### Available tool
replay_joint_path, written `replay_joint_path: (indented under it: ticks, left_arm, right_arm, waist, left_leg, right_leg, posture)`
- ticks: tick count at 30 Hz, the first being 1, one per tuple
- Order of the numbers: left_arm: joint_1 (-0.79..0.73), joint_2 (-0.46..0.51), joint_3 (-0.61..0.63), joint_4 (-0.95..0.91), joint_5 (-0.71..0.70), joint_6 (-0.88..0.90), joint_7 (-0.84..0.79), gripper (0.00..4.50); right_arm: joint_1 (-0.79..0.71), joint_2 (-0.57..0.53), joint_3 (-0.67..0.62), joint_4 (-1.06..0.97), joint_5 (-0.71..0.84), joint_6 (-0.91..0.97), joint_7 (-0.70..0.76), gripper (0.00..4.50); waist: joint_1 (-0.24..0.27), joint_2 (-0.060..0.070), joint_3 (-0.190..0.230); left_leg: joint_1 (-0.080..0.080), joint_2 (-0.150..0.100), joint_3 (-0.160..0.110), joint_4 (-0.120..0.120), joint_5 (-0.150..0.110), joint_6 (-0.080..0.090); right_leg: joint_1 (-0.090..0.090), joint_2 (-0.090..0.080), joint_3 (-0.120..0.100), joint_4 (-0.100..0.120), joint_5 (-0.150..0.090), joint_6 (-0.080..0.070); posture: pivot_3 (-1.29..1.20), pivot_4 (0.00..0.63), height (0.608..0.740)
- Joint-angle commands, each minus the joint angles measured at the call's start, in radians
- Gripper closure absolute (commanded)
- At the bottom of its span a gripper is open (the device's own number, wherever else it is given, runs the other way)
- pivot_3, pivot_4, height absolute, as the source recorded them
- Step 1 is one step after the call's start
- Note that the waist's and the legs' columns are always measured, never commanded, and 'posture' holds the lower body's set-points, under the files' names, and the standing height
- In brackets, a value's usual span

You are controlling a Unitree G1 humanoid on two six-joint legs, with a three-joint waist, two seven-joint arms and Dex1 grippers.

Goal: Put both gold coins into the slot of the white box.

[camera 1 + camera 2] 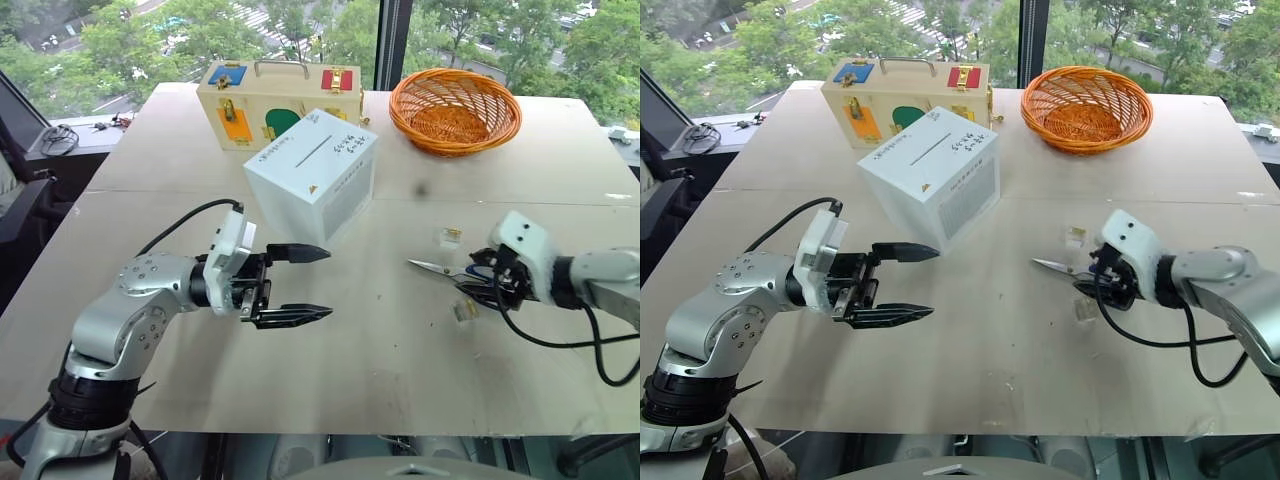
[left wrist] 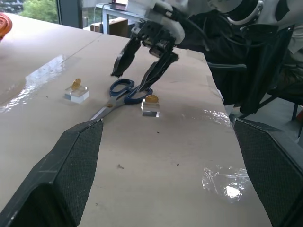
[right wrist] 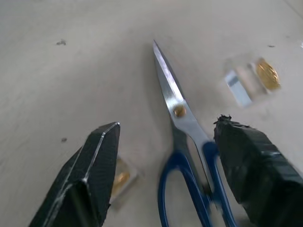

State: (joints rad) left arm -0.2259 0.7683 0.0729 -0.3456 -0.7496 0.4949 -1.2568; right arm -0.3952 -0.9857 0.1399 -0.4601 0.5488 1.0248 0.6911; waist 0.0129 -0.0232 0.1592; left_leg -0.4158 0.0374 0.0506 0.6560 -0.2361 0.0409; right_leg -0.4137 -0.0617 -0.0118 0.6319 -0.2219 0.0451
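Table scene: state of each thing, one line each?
left gripper: open, empty, hovering level.
right gripper: open, above the scissors handles.
scissors: blades closed, flat on table.
gold coins: each on a clear block, not yet in box.
white box: upright, slot unblocked.
wooden case: closed.

- The table looks like pale, smooth board with a faint sheen.
- The gold coins gleam like polished metal on clear plastic blocks.
- The scissors have bright steel blades and glossy blue plastic handles.
- The basket is woven orange wicker.
- The white box looks matt, like card.
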Motion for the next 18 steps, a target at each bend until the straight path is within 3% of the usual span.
replay_joint_path:
  ticks: [1, 18]
  left_arm:
    - [0.005, 0.001, 0.022, -0.040, -0.013, -0.008, 0.011, 0.00]
    - [0.055, 0.014, 0.055, -0.046, -0.027, -0.011, 0.022, 0.00]
  right_arm:
    - [-0.065, 0.006, 0.057, 0.050, -0.048, 0.019, 0.027, 0.84]
    - [-0.196, 0.098, 0.275, 0.279, -0.262, -0.034, 0.132, 0.84]
  waist:
    - [0.003, 0.000, 0.000]
    - [-0.002, 0.000, 0.000]
  left_leg:
    - [0.000, 0.000, -0.001, 0.000, 0.000, 0.000]
    - [0.001, 0.000, 0.000, 0.001, 0.000, 0.000]
  right_leg:
    - [0.000, 0.000, 0.000, 0.000, 0.000, 0.000]
    - [0.000, 0.000, 0.000, 0.003, 0.000, 0.000]
  posture:
    - [0.00, 0.150, 0.740]
    - [0.00, 0.150, 0.740]
